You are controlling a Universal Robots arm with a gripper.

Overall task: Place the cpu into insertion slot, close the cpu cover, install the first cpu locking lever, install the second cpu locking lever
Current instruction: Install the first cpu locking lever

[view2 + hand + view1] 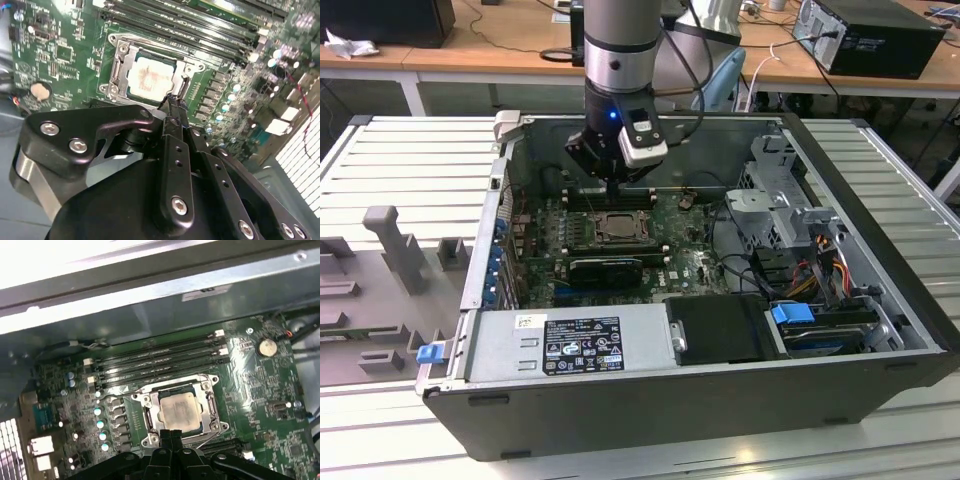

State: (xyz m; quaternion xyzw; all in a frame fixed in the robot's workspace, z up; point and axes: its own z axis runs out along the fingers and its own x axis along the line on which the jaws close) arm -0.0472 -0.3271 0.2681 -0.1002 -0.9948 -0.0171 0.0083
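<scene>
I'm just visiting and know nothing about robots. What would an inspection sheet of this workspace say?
Surface: ribbed metal table carrying an open computer case.
Job's things: cpu lies flat in the cover window, on the green board.
Clutter: grey blocks at the exterior view's left.
Grippers: pincer shut, tips by the cover's edge.
Cables: coloured bundle inside the case.
Surroundings: desks behind.

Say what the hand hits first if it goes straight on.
Most likely the edge of the cpu cover, beside the cpu; the hand points right at it, though depth is unclear.
</scene>
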